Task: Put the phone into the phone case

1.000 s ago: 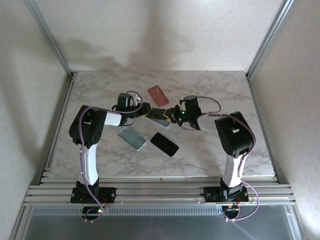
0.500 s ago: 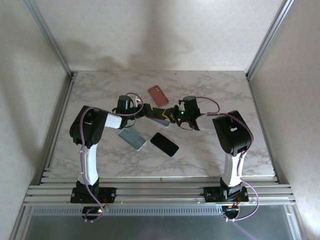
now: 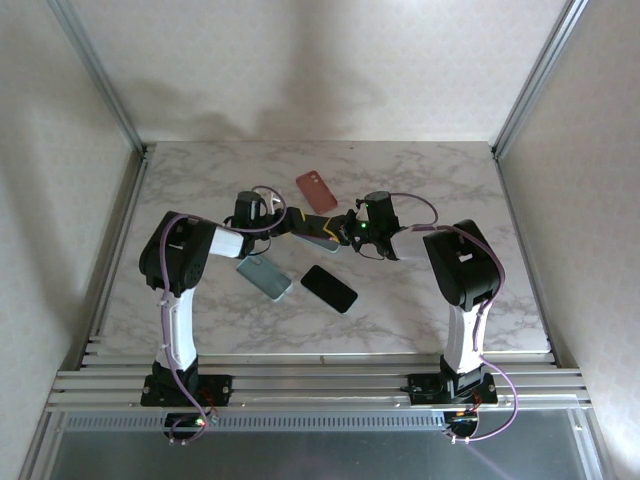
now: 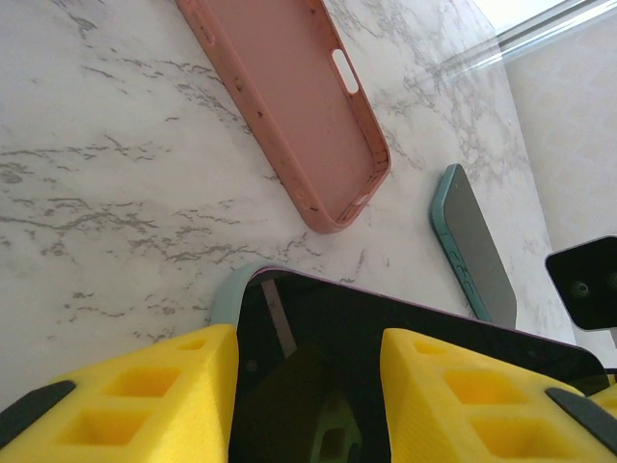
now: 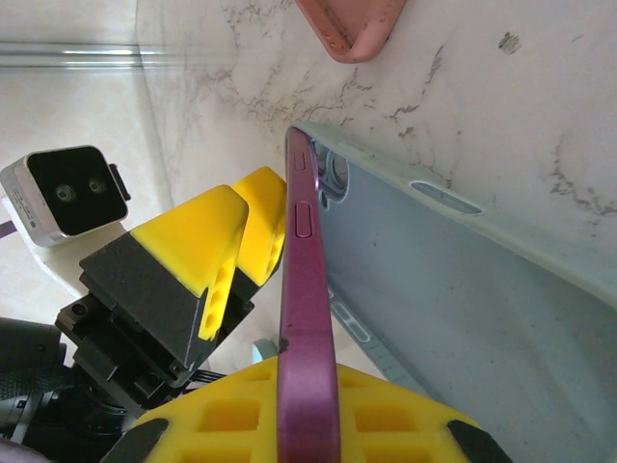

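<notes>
Right pincer (image 5: pixel 308 434) has edged toward the left pincer (image 4: pixel 307 386) since 1 second ago. Only the right clamps the purple phone (image 4: pixel 386 318), on its thin edge; the left is part open against it. The right pincer holds the phone tilted over the pale blue case (image 5: pixel 453 309) on the worktop (image 3: pixel 430 300), probably so 1 corner seats first.

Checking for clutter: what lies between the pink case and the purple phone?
Nothing: in the left wrist view, only bare marble table separates the pink case from the purple phone.
</notes>
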Controlling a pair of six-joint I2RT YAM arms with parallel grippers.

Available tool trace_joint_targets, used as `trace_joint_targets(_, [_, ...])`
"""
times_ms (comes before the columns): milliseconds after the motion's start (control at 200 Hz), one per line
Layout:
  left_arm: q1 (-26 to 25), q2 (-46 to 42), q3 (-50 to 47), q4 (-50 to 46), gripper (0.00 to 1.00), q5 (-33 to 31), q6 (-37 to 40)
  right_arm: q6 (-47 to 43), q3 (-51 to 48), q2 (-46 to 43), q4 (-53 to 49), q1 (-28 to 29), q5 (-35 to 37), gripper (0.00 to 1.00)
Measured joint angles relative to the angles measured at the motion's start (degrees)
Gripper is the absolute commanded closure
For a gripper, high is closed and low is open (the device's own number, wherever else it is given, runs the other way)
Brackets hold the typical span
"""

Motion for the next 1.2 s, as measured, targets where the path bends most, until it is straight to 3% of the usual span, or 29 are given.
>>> trace_joint_targets(340, [0.0, 0.0, 0.0, 0.0, 0.58, -0.3, -0.4, 0.0, 0.7, 0.3, -0.5, 0.1, 0.0, 0.98])
trace_joint_targets(726, [0.0, -0.1, -0.1, 0.2, 0.58, -0.6, -0.5, -1.2, 2.3, 0.8, -4.9, 0.5, 1.0, 0.77])
trace_joint_targets(986, [0.0, -0.1, -0.8, 1.6, 0.58, -0.8, -0.9, -2.8, 4.1, 1.5, -10.7, 1.4, 3.3, 0.7])
trace_joint_targets(1197, [0.0, -0.1, -1.4, 2.7, 0.58, -0.7, -1.3, -4.4, 6.3, 1.5, -15.9, 2.2, 4.4, 0.58])
